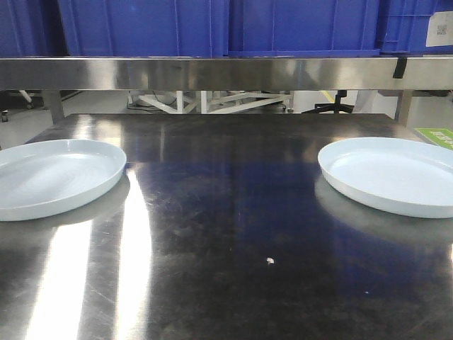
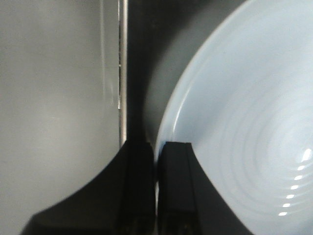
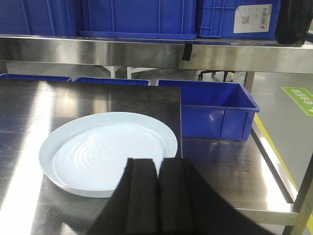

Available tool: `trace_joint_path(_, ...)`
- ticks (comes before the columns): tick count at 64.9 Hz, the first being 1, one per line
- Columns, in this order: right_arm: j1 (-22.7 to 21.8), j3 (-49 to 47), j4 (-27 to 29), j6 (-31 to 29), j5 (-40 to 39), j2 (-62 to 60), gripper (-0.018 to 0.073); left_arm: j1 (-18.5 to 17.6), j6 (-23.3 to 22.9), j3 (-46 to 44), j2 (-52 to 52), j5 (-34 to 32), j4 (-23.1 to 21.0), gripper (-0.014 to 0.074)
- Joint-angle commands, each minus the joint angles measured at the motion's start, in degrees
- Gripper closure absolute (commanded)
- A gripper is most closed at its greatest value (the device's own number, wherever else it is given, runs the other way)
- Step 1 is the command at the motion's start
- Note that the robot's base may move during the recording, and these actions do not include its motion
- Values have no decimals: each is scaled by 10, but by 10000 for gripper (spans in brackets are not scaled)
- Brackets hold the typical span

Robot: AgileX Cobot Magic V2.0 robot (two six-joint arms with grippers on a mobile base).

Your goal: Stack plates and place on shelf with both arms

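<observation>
Plates lie well apart on the dark steel worktop (image 1: pixel 226 241): a large round glossy white left plate (image 1: pixel 56 177) and its twin, the right plate (image 1: pixel 396 177). Both the left tool (image 2: pixel 156 145) and right tool (image 3: pixel 159 161) are pinched narrow, empty. Widen one, then grip a rim squarely.

One plate (image 1: pixel 56 177) lies left on the tabletop (image 1: pixel 226 234), the other plate (image 1: pixel 396 177) right (well apart), shelf (image 1: pixel 226 73) behind.

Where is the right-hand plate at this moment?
In the front view, the right-hand plate lies flat on the tabletop near its right edge, apart from the other plate at the left.
</observation>
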Motion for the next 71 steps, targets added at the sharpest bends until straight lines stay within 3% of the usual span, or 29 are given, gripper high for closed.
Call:
trace_joint_path(1, 0, 0, -4, -1, -53, -10, 505, 2, -4, -16, -30, 14, -50, 514)
trace_joint_path(19, 0, 0, -4, -1, -53, -10, 505, -4, -2, -50, -31, 47, -165, 514)
trace_joint_path(29, 0, 0, -4, -1, -53, -10, 505, -35, -2, -65, -31, 38, -225, 514)
trace_joint_path(46, 0, 0, -4, -1, -53, -10, 505, -138, -2, -65, -30, -51, -230, 514)
trace_joint_path(58, 0, 0, -4, -1, -53, -10, 505, -167, -5, -65, -30, -89, -230, 505)
trace_joint_path(71, 0, 0, -4, -1, -53, -10, 505, -187, -5, -65, -30, -86, -222, 351)
